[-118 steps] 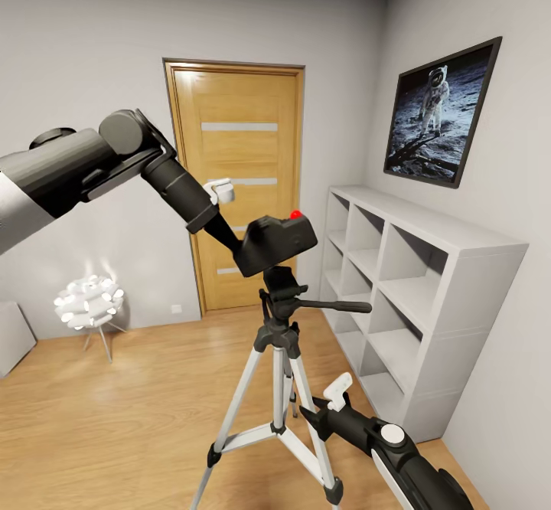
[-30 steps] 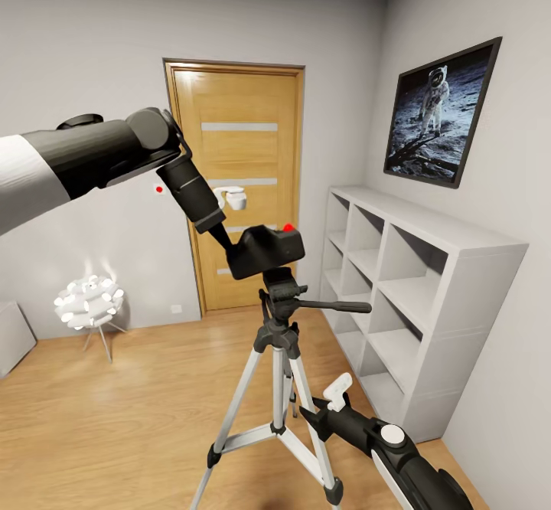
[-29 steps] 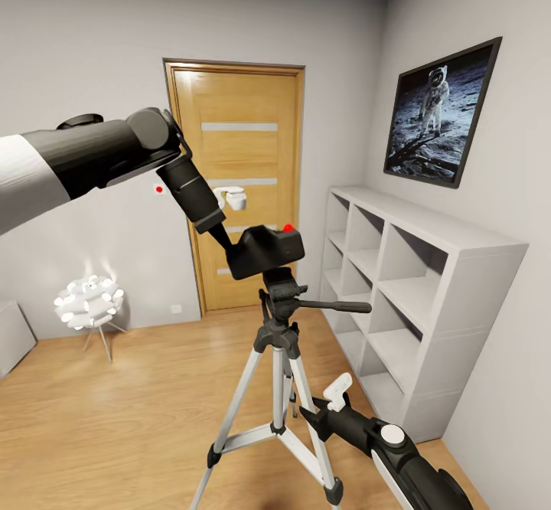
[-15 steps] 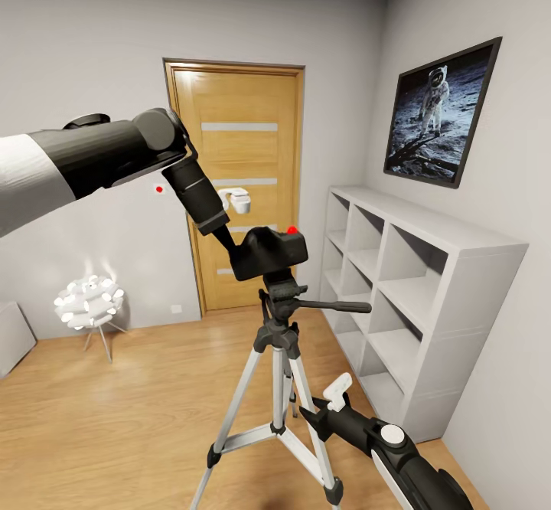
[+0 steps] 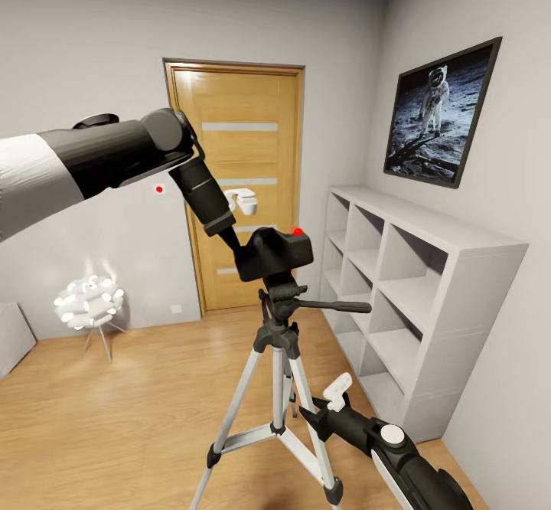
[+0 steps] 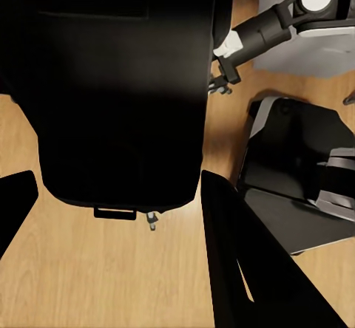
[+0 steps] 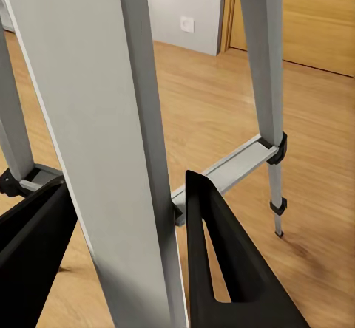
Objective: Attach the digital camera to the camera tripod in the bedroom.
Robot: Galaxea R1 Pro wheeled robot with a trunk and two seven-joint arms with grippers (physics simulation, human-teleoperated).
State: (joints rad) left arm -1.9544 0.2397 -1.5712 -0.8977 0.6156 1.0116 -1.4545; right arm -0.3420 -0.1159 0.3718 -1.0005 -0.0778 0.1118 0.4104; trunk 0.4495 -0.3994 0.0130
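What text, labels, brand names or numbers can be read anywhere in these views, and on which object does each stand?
None: no readable word, number or brand in any view.
digital camera: plain black, only a red button, no lettering.
camera tripod: no markings visible.
framed astronaut picture: image only, no caption.
door: pale stripes, no sign.

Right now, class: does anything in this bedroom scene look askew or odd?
Slightly: the digital camera, held by the left gripper, sits tilted above the camera tripod head, not level on it. Nothing else stands out.
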